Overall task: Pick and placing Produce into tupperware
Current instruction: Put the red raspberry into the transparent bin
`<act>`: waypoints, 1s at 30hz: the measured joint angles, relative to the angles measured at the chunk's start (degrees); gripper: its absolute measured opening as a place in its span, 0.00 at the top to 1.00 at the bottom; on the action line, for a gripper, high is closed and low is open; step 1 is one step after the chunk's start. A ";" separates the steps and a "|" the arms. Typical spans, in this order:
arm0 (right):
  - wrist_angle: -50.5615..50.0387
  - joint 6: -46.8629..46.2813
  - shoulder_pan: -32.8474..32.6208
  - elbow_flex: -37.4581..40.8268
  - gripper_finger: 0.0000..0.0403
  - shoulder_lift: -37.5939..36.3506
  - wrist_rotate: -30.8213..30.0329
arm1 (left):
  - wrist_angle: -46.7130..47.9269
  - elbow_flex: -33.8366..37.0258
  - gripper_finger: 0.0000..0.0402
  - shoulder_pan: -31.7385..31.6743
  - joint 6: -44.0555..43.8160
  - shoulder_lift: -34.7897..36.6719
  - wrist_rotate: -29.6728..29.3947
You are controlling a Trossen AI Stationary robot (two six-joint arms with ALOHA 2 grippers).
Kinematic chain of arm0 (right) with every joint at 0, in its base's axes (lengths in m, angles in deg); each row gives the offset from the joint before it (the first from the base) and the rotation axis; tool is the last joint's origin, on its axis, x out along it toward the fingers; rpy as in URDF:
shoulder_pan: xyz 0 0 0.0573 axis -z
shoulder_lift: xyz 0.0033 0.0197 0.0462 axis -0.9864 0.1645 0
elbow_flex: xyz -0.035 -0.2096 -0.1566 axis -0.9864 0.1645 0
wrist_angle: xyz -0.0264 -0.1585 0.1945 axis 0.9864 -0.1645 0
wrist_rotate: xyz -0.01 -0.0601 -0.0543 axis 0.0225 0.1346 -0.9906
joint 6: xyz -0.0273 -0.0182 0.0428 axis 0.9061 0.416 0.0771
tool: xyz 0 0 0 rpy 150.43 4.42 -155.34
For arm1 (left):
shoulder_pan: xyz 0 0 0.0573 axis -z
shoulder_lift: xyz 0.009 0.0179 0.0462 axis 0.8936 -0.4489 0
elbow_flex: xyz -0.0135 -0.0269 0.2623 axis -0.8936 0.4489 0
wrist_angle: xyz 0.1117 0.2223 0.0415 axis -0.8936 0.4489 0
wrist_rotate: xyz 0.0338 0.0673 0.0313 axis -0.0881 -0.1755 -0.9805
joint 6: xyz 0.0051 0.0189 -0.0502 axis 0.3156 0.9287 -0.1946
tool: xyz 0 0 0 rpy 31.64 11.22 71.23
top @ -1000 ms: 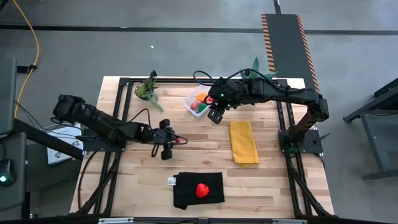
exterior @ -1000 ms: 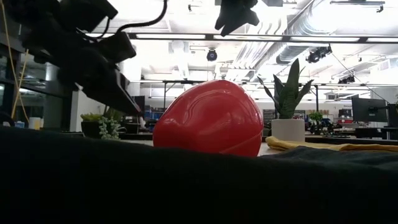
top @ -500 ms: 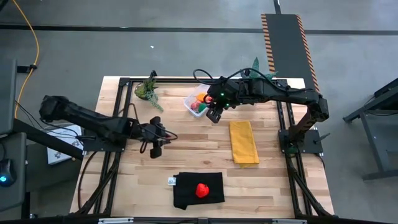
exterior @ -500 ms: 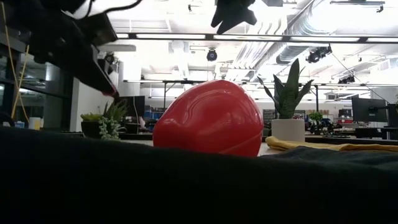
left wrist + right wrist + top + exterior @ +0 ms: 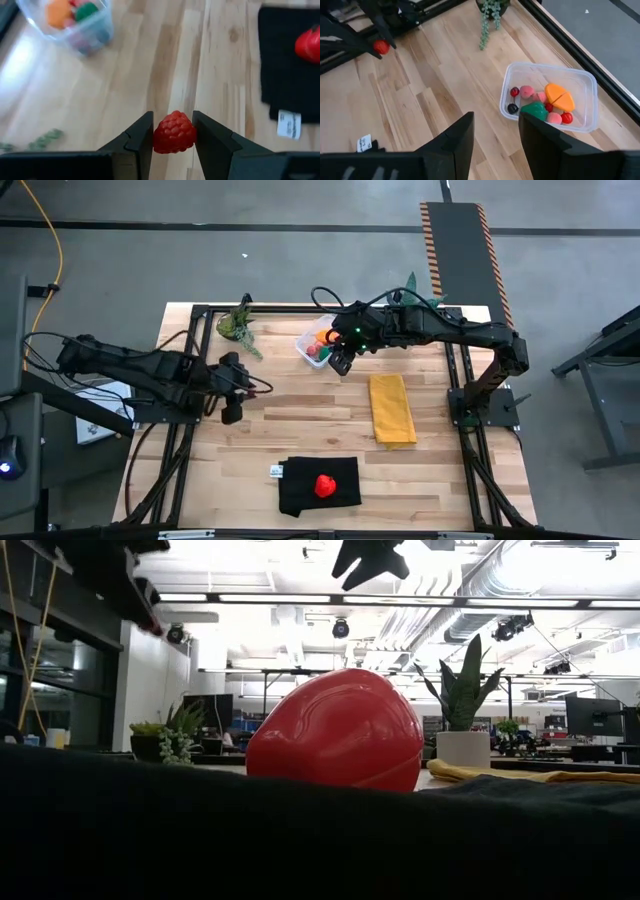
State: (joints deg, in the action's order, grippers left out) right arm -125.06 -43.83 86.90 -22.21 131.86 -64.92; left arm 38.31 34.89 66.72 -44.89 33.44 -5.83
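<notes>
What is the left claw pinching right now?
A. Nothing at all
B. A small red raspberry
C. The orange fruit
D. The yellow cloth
B. In the left wrist view, the left claw has its two dark fingers closed on a bumpy red raspberry, held above the wooden table.

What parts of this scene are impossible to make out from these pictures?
- Low view: the black cloth close to the lens hides the table and the base of the red strawberry-like piece.
- Left wrist view: the clear plastic tub is blurred and cut by the edge.
- High view: the red raspberry in the left gripper is too small.
</notes>
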 joint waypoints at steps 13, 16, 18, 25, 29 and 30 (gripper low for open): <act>2.18 -1.52 0.00 0.00 0.64 0.00 0.00 | 10.21 -12.62 0.71 -0.02 0.02 0.63 -9.80; 3.07 -1.52 0.00 0.00 0.64 0.00 0.01 | 10.41 -15.12 0.71 -0.02 0.31 1.24 -13.20; 3.85 -1.52 0.00 0.00 0.64 0.00 0.02 | 10.47 -17.11 0.71 -0.02 0.95 1.79 -15.87; 5.03 -1.48 0.00 0.00 0.64 -0.02 -0.21 | 10.70 -23.64 0.71 -0.02 4.11 2.98 -29.20; 5.41 -1.36 0.00 0.00 0.64 -0.02 -1.36 | 8.56 -24.82 0.71 -0.02 7.28 3.60 -38.21; 5.56 -1.30 0.00 0.00 0.64 -0.02 -1.42 | 7.58 -24.82 0.71 -0.04 8.79 3.79 -39.65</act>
State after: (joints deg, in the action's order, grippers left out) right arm -119.51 -45.12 86.90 -22.21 131.84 -66.34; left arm 45.89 10.08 66.68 -36.10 37.23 -45.48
